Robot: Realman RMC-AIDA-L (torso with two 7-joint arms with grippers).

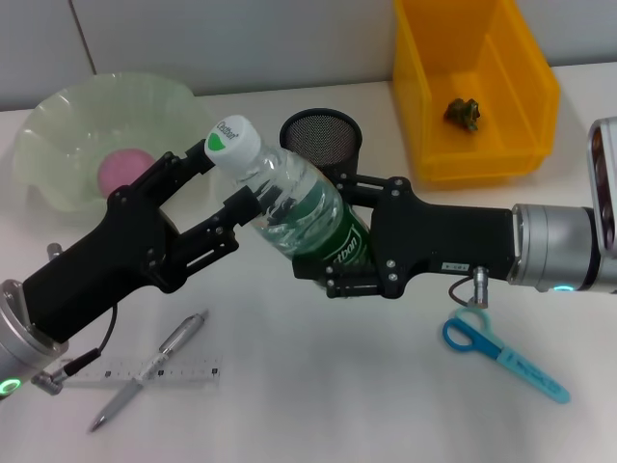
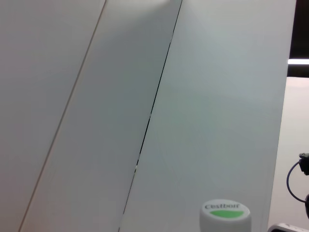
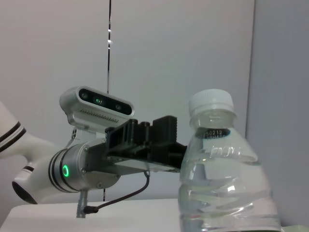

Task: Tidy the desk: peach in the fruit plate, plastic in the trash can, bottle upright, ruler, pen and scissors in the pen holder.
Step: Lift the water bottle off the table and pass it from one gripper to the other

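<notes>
A clear water bottle point(image 1: 294, 212) with a white cap point(image 1: 232, 142) hangs tilted above the desk's middle. My right gripper point(image 1: 333, 236) is shut on its labelled lower half. My left gripper point(image 1: 225, 177) is open, a finger on each side of the neck. The right wrist view shows the bottle point(image 3: 224, 183) close up with the left gripper point(image 3: 145, 140) behind it; the left wrist view shows only the cap point(image 2: 225, 215). The peach point(image 1: 125, 172) lies in the green fruit plate point(image 1: 67, 121). Crumpled plastic point(image 1: 465, 112) sits in the yellow trash can point(image 1: 525, 87). Ruler point(image 1: 198, 369), pen point(image 1: 178, 340) and scissors point(image 1: 501, 355) lie on the desk.
The black mesh pen holder point(image 1: 321, 138) stands just behind the held bottle, between the plate and the trash can. The pen lies across the ruler at the front left, under my left arm. The blue scissors lie at the front right, below my right arm.
</notes>
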